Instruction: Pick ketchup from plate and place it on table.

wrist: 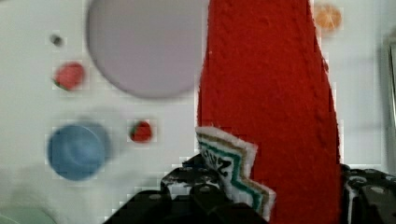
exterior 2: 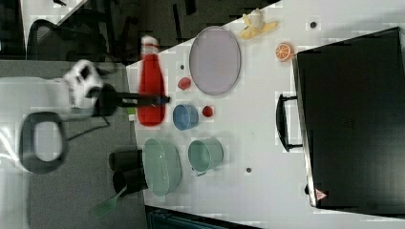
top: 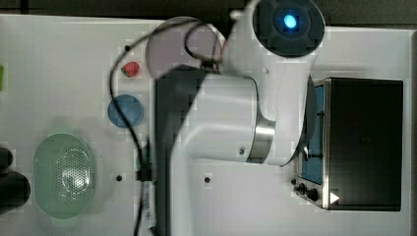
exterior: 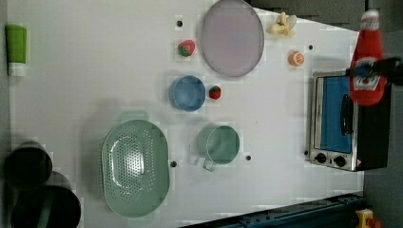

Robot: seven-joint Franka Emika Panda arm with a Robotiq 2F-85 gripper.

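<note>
Clamped between the partly spread black fingers of the gripper (wrist: 275,196), the ketchup (wrist: 271,93) is held up in the air, well above the table (exterior: 95,71). Its white cap (exterior 2: 149,41) points away from the fingers. Below, the lilac plate (exterior: 231,37) lies bare, with a strawberry (exterior: 186,48) just beside it.

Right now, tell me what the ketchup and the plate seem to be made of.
Ketchup: looks like plush fabric, matte and nubbly red with a stitched label, held in the gripper. Plate: smooth lilac-grey, likely plastic, perhaps ceramic; even surface with little glare.
</note>
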